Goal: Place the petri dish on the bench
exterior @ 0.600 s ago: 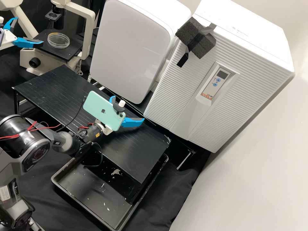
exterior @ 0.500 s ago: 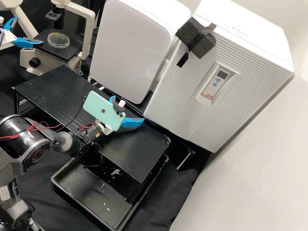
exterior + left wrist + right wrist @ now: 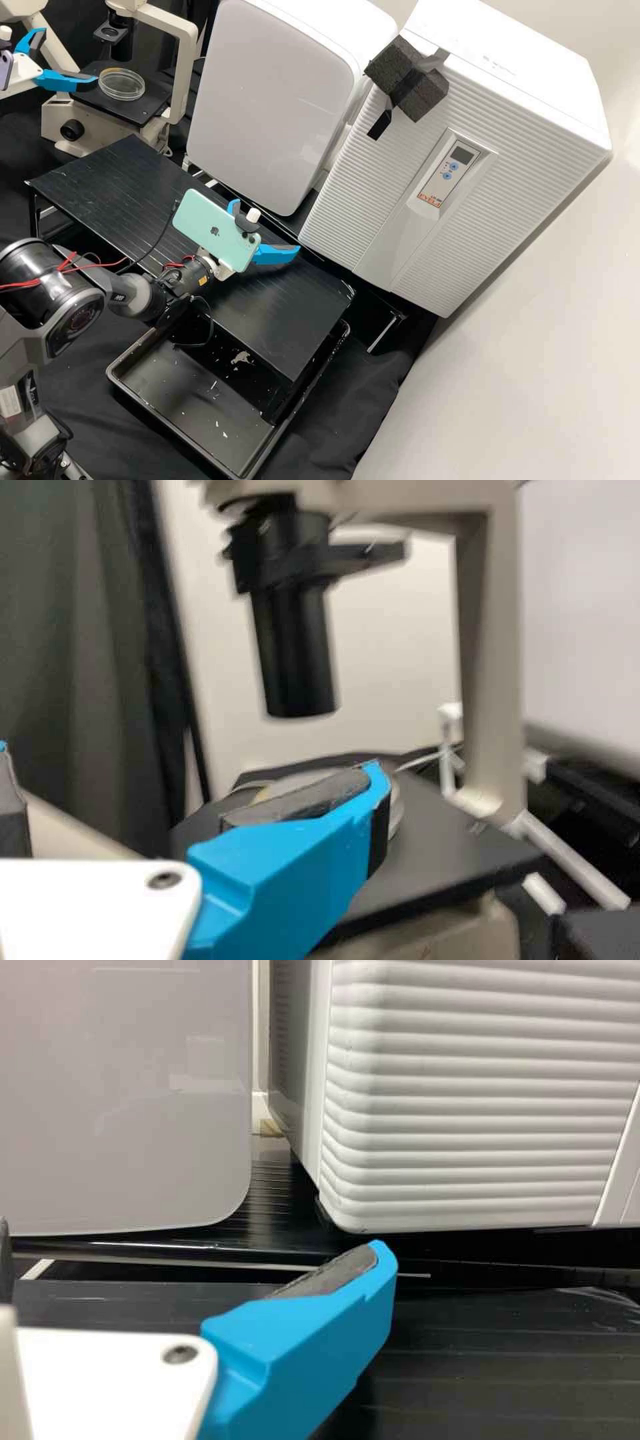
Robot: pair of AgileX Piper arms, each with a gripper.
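Black ribbed surface (image 3: 100, 180) in front. Right tool (image 3: 267, 225) hangs over it, released, fingers spread, empty; probably kept clear. Farther, left tool (image 3: 70, 56) is unclenched, grips nothing, contact unclear, likely angled to straddle petri dish (image 3: 122, 85). Dish sits on microscope stage (image 3: 135, 115), presumably for viewing.

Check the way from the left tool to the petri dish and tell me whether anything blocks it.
Nothing visible stands between the left tool and the petri dish. The dish sits uncovered by other things on the black platform of the microscope.
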